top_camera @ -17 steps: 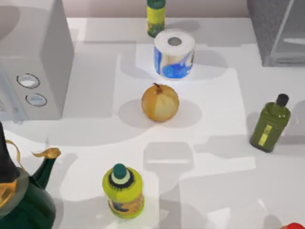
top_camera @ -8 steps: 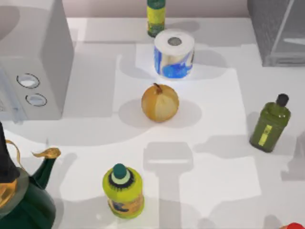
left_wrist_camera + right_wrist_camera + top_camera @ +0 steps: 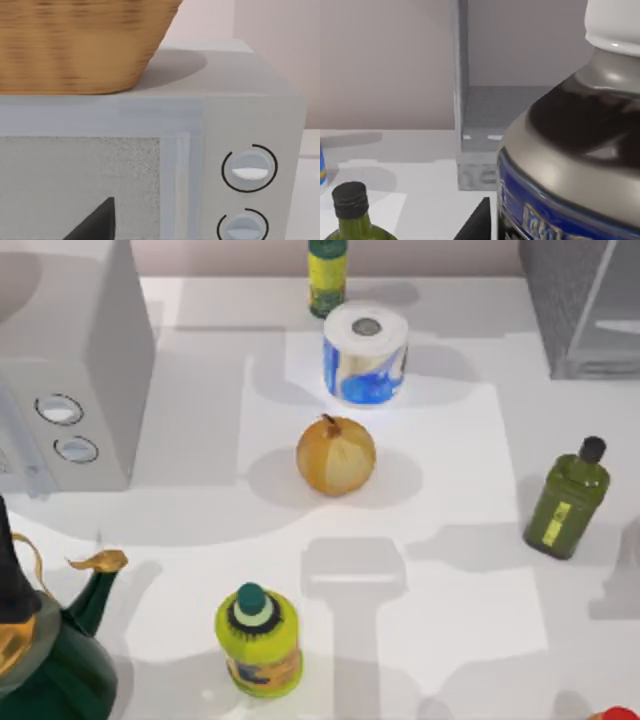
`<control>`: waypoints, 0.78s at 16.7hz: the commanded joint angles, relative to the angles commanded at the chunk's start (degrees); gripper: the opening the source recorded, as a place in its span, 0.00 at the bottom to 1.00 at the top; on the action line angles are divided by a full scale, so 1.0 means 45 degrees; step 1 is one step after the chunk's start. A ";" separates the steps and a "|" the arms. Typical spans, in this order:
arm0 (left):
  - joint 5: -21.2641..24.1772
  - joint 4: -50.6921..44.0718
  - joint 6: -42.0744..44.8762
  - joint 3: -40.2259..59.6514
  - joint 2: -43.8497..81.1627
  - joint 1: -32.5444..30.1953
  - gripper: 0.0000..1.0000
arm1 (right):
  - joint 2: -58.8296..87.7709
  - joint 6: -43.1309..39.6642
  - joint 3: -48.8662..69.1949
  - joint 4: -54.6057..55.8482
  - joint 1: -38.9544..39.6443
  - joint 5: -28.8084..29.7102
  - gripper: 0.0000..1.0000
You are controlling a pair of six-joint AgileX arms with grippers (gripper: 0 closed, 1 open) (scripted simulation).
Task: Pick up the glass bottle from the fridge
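The glass bottle (image 3: 570,150), with a white cap, dark see-through shoulders and a blue label, looms very close in the right wrist view. My right gripper (image 3: 545,227) is shut on it, and one dark finger (image 3: 476,222) lies against its side. The other finger is hidden behind the bottle. The fridge (image 3: 485,125) stands open and some way behind the bottle, and it sits at the table's far right corner (image 3: 575,310). My left gripper (image 3: 160,232) is open in front of the pale grey box with two dials (image 3: 240,170), with one dark finger (image 3: 95,222) showing.
An olive-green bottle (image 3: 567,500) stands near the right edge. An onion (image 3: 336,455) and a paper roll (image 3: 365,352) sit mid-table, and a yellow-green bottle (image 3: 258,640) stands nearer the front. A dark green teapot (image 3: 50,650) is at front left. A wicker basket (image 3: 80,45) tops the dial box.
A shadow has come in at the table's right edge beside the olive-green bottle, and the front shadows have shifted. Nothing on the table has moved.
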 joint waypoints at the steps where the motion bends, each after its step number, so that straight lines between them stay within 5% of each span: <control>1: 0.0000 0.0000 0.0000 0.0000 0.0000 0.0000 1.00 | 0.0188 0.0002 0.0115 0.0195 0.0256 0.0235 0.00; 6: 0.0000 0.0000 0.0000 0.0000 0.0000 0.0000 1.00 | 0.2727 0.0133 0.1186 0.2266 0.3066 0.3004 0.00; 13: 0.0000 0.0000 0.0000 0.0000 0.0000 0.0000 1.00 | 0.9894 0.0838 0.2635 0.6276 0.9491 0.9450 0.00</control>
